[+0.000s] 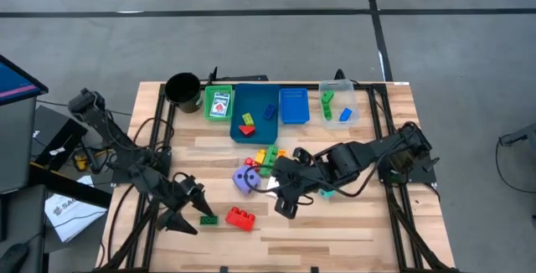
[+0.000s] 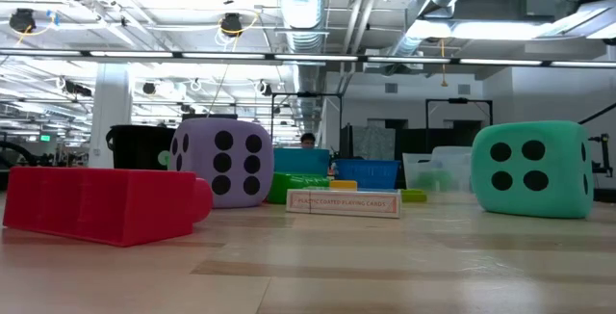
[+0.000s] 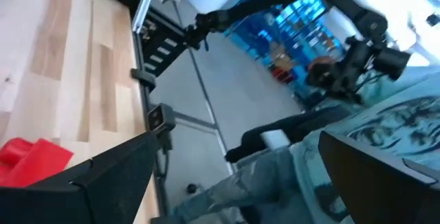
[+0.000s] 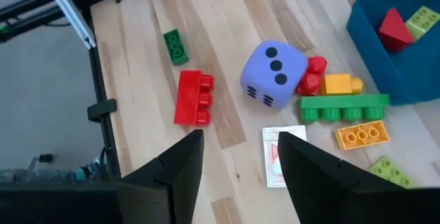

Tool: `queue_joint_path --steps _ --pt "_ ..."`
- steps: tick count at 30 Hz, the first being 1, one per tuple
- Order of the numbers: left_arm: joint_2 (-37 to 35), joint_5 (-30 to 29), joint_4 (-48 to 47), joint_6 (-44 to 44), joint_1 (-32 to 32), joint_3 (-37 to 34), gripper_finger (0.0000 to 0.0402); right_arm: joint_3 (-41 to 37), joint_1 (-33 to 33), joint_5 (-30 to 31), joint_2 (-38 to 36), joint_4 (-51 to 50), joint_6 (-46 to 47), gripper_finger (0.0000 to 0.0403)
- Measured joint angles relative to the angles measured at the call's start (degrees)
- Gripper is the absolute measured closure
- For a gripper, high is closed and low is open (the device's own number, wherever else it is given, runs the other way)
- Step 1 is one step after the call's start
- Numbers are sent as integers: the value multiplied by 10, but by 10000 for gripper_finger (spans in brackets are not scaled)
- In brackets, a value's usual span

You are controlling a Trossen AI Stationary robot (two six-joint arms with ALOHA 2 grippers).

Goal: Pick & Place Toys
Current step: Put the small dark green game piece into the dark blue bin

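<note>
Card pack (image 4: 283, 157) | lies flat on table well below right gripper (image 4: 237, 157), with its half-open, empty fingers | you should descend straight, close across the narrow sides | left gripper (image 1: 182, 208) wide open, empty, waits apart.

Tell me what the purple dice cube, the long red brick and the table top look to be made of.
Purple dice cube: probably soft foam or padded vinyl; its corners are rounded and its surface matte.
Long red brick: moulded plastic, smooth with a slight sheen, with studs along one edge.
Table top: light wood in joined planks, going by the visible grain and seams; possibly only a laminate.
</note>
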Motion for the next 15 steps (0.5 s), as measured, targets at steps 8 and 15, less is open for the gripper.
queue_joint_path --steps 8,15 --pt "9 38 -203 2 0 1 5 0 -8 0 0 1 28 219" --pt "85 34 -256 2 0 1 5 0 -7 0 0 1 38 219"
